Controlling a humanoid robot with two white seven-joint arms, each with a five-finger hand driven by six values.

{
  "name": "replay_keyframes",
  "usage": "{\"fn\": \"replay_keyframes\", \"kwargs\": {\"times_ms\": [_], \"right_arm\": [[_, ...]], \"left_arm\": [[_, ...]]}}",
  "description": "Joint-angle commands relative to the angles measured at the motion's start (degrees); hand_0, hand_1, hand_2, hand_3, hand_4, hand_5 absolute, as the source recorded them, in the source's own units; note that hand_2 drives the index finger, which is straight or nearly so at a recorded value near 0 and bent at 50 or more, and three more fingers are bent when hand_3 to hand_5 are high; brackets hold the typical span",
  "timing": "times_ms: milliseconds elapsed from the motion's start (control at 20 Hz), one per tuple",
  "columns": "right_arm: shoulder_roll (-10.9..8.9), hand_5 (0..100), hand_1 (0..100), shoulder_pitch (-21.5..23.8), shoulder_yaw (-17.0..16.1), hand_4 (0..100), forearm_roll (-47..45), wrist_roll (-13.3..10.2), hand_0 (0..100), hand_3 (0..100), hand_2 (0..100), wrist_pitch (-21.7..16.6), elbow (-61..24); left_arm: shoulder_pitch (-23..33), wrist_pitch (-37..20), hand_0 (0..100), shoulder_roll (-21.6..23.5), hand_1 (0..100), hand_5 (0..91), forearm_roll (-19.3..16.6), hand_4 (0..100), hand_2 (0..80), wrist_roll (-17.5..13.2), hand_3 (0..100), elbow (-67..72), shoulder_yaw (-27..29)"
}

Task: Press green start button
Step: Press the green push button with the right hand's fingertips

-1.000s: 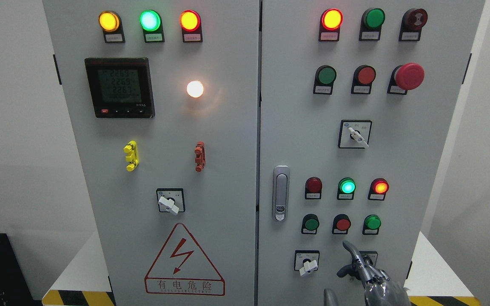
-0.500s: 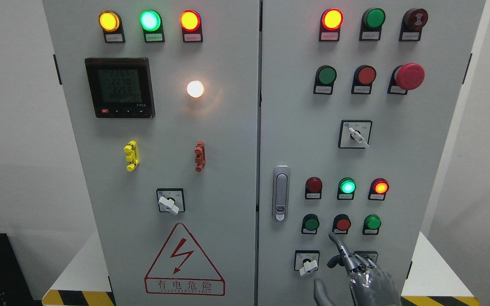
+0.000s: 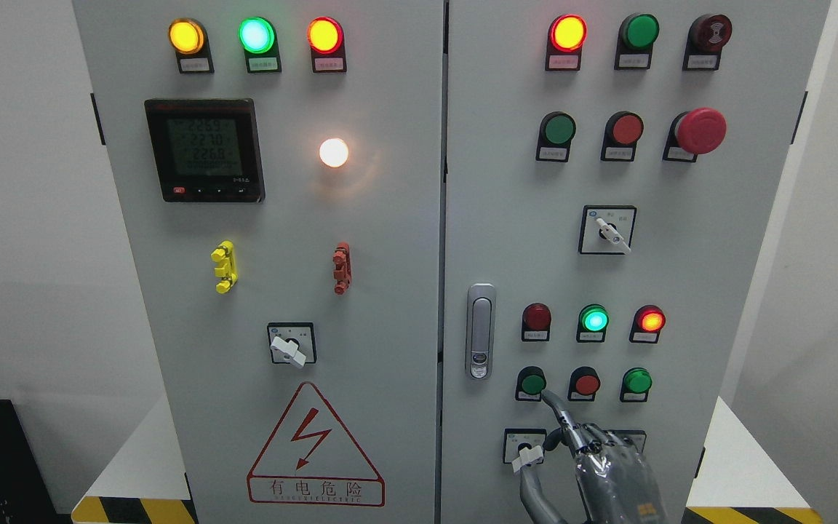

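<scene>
The green push button (image 3: pixel 532 382) sits at the left of the lower button row on the right cabinet door (image 3: pixel 506 240). My right hand (image 3: pixel 597 455) comes up from the bottom edge, right of the middle. Its index finger (image 3: pixel 557 411) is stretched out up and to the left, and the tip lies just below and right of the green button, at its rim. The other fingers are curled and hold nothing. The thumb points up, its tip at the lower part of the left rotary switch (image 3: pixel 524 445). The left hand is out of view.
A red button (image 3: pixel 586 383) and another green button (image 3: pixel 636 380) stand to the right in the same row. Above them are three indicator lamps (image 3: pixel 593 319). A door handle (image 3: pixel 480 331) is to the left. A red emergency stop (image 3: pixel 700 130) is at the upper right.
My right hand has risen and moved left. The index fingertip went from below the red button to the lower right rim of the green button.
</scene>
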Motion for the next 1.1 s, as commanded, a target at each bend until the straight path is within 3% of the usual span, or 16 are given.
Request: {"fn": "replay_keyframes", "kwargs": {"times_ms": [0, 1050], "right_arm": [[0.04, 43, 36, -1.32, -0.07, 55, 0.84, -0.07, 62, 55, 0, 0.07, 4.05], [0.04, 42, 37, -3.86, -0.07, 55, 0.93, -0.16, 64, 55, 0, 0.42, 7.12]], "left_arm": [[0.00, -0.03, 12, 0.00, 56, 0.0, 0.00, 0, 0.0, -0.01, 0, 0.00, 0.00], [0.00, -0.03, 12, 0.00, 56, 0.0, 0.00, 0, 0.0, -0.01, 0, 0.00, 0.00]]}}
